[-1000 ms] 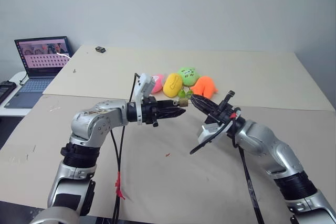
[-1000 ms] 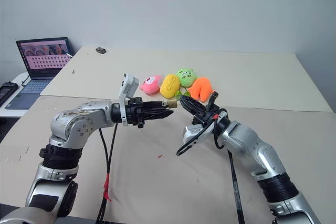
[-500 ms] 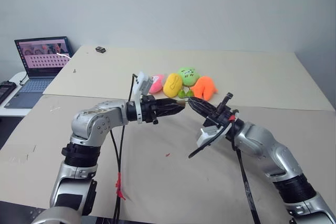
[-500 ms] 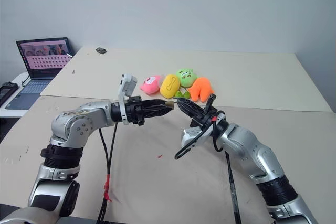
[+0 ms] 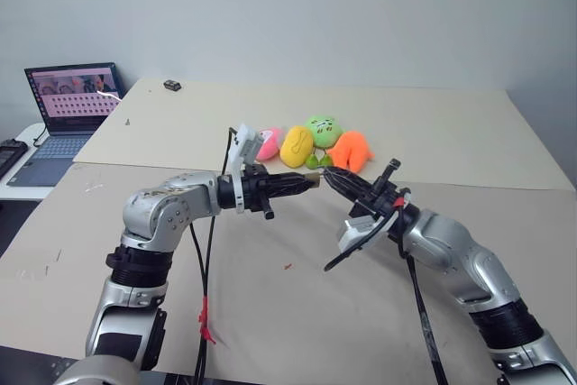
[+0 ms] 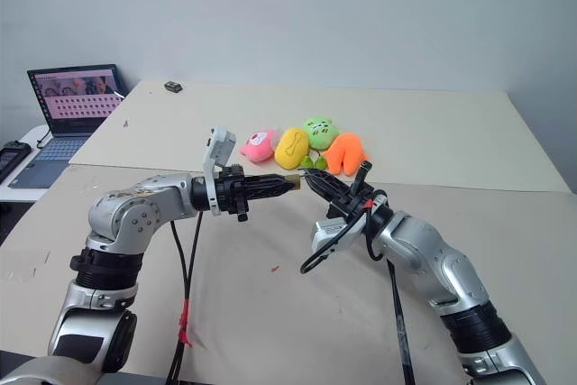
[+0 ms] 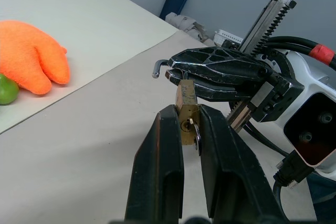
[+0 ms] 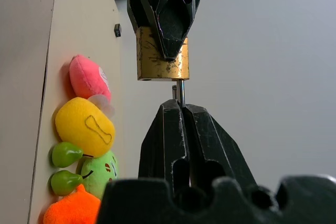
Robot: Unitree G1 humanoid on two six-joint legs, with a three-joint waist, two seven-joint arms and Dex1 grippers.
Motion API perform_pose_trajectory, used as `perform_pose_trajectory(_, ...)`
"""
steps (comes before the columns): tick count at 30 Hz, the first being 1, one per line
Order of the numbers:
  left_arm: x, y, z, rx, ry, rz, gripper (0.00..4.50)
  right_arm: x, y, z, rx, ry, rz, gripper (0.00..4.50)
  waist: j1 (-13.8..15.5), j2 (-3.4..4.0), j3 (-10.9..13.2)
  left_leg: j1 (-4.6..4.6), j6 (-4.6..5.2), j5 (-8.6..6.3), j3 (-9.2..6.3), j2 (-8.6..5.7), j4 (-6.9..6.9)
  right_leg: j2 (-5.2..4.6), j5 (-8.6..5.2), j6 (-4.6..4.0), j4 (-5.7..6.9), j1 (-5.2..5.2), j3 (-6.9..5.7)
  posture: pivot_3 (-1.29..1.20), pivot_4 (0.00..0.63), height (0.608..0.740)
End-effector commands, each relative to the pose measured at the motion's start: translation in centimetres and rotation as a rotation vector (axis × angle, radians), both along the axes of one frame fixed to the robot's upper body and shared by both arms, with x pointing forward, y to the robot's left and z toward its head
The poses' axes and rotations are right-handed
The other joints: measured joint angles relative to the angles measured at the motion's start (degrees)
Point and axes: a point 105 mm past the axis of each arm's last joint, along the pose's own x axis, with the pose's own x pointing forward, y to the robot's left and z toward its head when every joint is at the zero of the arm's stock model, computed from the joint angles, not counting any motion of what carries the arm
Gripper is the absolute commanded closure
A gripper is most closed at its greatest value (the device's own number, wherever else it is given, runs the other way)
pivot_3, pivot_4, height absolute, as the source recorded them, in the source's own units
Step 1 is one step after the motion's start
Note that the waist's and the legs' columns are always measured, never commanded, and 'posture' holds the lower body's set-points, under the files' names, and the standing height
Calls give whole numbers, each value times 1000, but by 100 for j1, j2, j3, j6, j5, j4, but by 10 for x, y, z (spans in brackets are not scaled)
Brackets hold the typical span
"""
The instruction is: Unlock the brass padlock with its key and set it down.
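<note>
In the middle of the left eye view we have both arms raised above the tan table [image 5: 433, 132], fingertips meeting just in front of the row of toys. Our left gripper [image 7: 184, 124] points across toward the right one, and its two black fingers [image 7: 160, 166] are drawn in narrow on the brass padlock [image 7: 186, 109], gripping the small golden body from both sides; the keyhole end faces the left wrist camera, with a dark piece that looks like the key [image 7: 196, 135] sitting at it. In the head views the lock is a tiny gold spot at the left fingertips [image 5: 315, 181].

Our right gripper [image 8: 181, 109] has its fingers pressed together on the thin silver shackle [image 8: 180, 92], which runs from the padlock body into the closed tips. In the left wrist view the hooked end of the shackle [image 7: 157, 66] sticks out past the right gripper's fingers. So the padlock hangs in the air between the two grippers, held by both, above the table and not resting on it.

Behind the grippers, at centre frame, lie a pink plush [image 5: 270, 142], a yellow plush [image 5: 297, 145], a green plush [image 5: 322, 130] and an orange plush [image 5: 352, 150], close together in a row. An open laptop [image 5: 70, 105] sits at the left edge, and a small dark object [image 5: 172, 85] lies near the table's far left corner.
</note>
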Motion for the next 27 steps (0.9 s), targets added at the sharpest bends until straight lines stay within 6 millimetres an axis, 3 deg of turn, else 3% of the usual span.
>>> perform_pose_trajectory(1, -3, -5, 10, -12, -30, -30, 4495, -4, -1, 18, 36, -60, 9, 4500, 0, 0, 0, 0, 0, 0, 0, 0, 0, 0, 0, 0, 0, 0, 0, 0, 150, 644)
perform_pose_trajectory(10, -2, -3, 9, 2, -32, -15, 4495, -4, -2, 18, 49, -71, 1, 4500, 1, 0, -1, 0, 0, 0, 0, 0, 0, 0, 0, 0, 0, 0, 0, 0, 150, 644)
perform_pose_trajectory(13, -2, -3, 9, 3, -33, -13, 4495, -4, -1, 19, 71, -51, 15, 3649, 0, 0, -1, 0, 0, 0, 0, 0, 0, 0, 0, 0, 0, 0, 0, 0, 150, 644)
perform_pose_trajectory(18, -2, -3, 9, 3, -32, -12, 4495, -3, -4, 19, 57, -67, 0, 1842, 0, 1, -1, 0, 0, 0, 0, 0, 0, 0, 0, 0, 1, 0, 0, 0, 150, 644)
perform_pose_trajectory(27, 0, 3, 9, 18, -21, -8, 4495, 15, -41, 2, 110, 121, -101, 1842, 1, 1, -4, -1, 1, 0, 2, -2, 1, -3, 0, 0, -1, 0, 0, 0, 150, 644)
